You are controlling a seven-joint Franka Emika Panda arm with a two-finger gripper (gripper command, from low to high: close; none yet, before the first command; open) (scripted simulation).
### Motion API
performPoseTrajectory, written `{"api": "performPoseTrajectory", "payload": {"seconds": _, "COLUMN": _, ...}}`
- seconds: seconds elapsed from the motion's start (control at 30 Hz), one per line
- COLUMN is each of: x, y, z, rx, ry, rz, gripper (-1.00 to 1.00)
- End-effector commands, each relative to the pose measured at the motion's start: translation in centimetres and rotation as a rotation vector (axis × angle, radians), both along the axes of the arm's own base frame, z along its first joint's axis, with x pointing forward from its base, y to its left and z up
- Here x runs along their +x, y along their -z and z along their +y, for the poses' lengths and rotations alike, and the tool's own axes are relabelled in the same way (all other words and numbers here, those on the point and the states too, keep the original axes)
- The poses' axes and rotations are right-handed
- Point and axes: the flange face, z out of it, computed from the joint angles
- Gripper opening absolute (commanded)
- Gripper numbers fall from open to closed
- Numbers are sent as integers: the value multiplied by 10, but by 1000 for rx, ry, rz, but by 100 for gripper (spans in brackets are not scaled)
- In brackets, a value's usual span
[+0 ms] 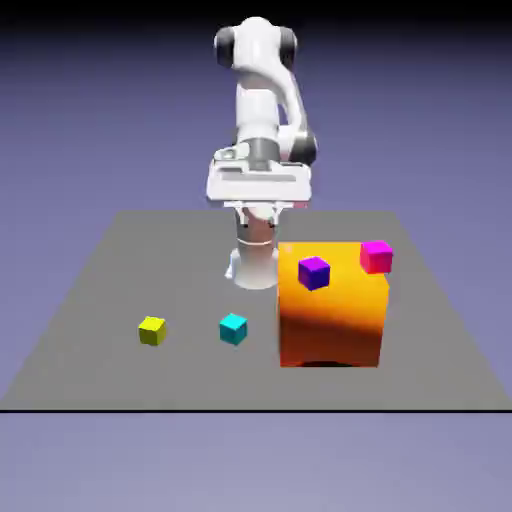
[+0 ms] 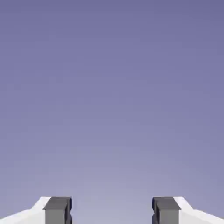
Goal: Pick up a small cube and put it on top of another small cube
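The small yellow cube (image 1: 152, 330) lies on the grey table (image 1: 90, 300) toward the exterior view's left. The small purple cube (image 1: 314, 272) rests on top of the big orange block (image 1: 332, 320). My gripper (image 1: 262, 211) hangs high near the robot's base, far behind both cubes and touching neither. In the hand view the gripper (image 2: 112, 211) is open, its two grey fingertips (image 2: 57, 210) stand wide apart with nothing between them, and only the blue-violet backdrop shows, no cube.
A cyan cube (image 1: 233, 328) sits on the table between the yellow cube and the orange block. A magenta-pink cube (image 1: 376, 256) rests on the block's top, at its far corner toward the exterior view's right.
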Motion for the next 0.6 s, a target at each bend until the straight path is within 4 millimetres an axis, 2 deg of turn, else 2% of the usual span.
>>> {"api": "performPoseTrajectory", "payload": {"seconds": 0.0, "x": 8, "y": 8, "z": -7, "rx": 4, "ry": 7, "rz": 49, "gripper": 0}}
{"api": "performPoseTrajectory", "payload": {"seconds": 0.17, "x": 44, "y": 51, "z": -42, "rx": 26, "ry": 39, "rz": 290, "gripper": 0}}
{"api": "performPoseTrajectory", "payload": {"seconds": 0.3, "x": 64, "y": 90, "z": -73, "rx": 46, "ry": 61, "rz": 481, "gripper": 0}}
{"api": "performPoseTrajectory", "payload": {"seconds": 0.57, "x": 83, "y": 172, "z": -137, "rx": 90, "ry": 103, "rz": 854, "gripper": 0}}
